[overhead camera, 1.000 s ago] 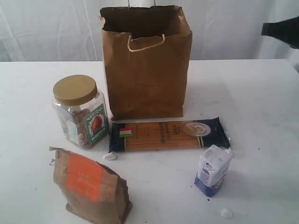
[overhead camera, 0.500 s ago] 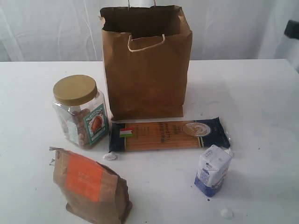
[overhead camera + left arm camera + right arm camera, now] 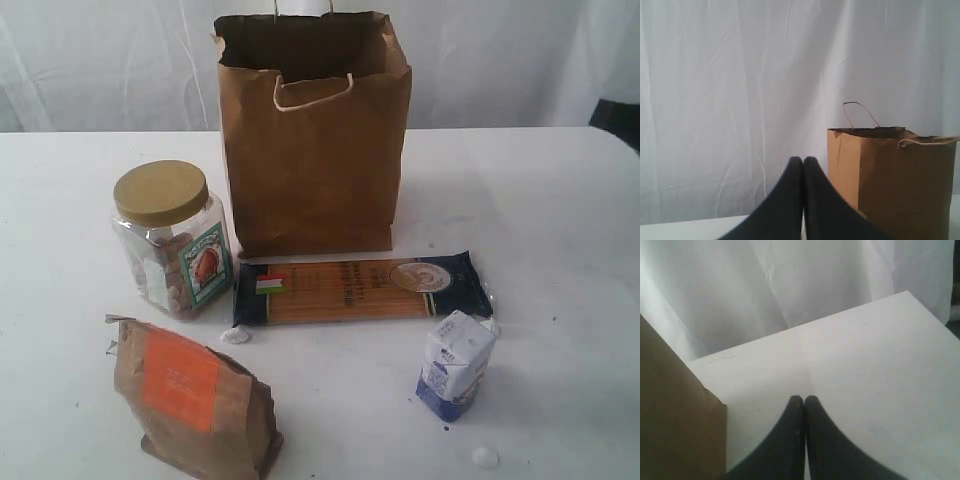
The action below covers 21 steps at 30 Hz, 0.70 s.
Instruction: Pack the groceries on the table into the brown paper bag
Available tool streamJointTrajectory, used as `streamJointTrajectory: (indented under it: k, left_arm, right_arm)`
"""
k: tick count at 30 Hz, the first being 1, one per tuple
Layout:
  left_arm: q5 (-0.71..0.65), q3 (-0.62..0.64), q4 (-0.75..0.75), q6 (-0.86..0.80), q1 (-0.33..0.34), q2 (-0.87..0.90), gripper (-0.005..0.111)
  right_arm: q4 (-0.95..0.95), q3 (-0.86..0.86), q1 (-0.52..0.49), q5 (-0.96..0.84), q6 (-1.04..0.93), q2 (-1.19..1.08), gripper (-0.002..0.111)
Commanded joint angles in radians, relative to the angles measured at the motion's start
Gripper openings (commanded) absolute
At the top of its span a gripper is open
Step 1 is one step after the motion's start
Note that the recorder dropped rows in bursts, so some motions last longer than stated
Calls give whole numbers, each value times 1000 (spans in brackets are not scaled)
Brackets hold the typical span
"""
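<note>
The brown paper bag stands open and upright at the back middle of the white table. In front of it lie the dark flat spaghetti packet, the clear gold-lidded jar to its left, the brown pouch with orange label at the front left and the small white-blue carton at the front right. My left gripper is shut and empty, with the bag beside it. My right gripper is shut and empty above bare table, the bag's corner at its side. Neither gripper shows in the exterior view.
Small white crumbs lie by the spaghetti packet and near the front right edge. A white curtain hangs behind the table. A dark part of the right arm shows at the right border.
The dark arm part at the exterior view's upper right has drawn back and downward toward the border. The groceries and the bag have not moved.
</note>
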<state>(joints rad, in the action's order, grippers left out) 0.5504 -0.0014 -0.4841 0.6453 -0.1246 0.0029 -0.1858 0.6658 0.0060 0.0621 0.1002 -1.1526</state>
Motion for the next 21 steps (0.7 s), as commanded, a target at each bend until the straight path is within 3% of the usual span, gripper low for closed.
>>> streamJointTrajectory:
  k: [1, 4, 7, 8, 10, 12, 13, 16, 19, 21]
  left_arm:
    - [165, 1, 4, 22, -6, -3, 0]
    - [223, 1, 52, 7, -6, -3, 0]
    - [104, -29, 201, -71, -4, -3, 0]
    - [40, -43, 262, -134, -4, -3, 0]
    - [-67, -82, 452, -422, -4, -3, 0]
    - [-58, -111, 640, -815, -4, 6, 0]
    - [-29, -123, 694, -915, -4, 17, 0]
    - [77, -157, 761, -990, -4, 88, 0]
    - [84, -197, 877, -1016, -4, 200, 0]
    - [84, -229, 1010, -1137, -4, 293, 0]
  right_arm:
    - [-4, -4, -6, 33, 156, -2, 0]
    - [-4, -4, -6, 28, 243, -2, 0]
    - [-4, -4, -6, 8, 306, -2, 0]
    - [-4, -4, -6, 1, 314, -2, 0]
    - [-4, -4, -6, -10, 326, -2, 0]
    - [-4, -4, -6, -16, 326, -2, 0]
    - [-4, -4, -6, -16, 326, -2, 0]
    - [-4, -4, -6, -16, 326, -2, 0]
    - [-4, -4, -6, -16, 324, -2, 0]
    - [3, -4, -6, -16, 322, -4, 0]
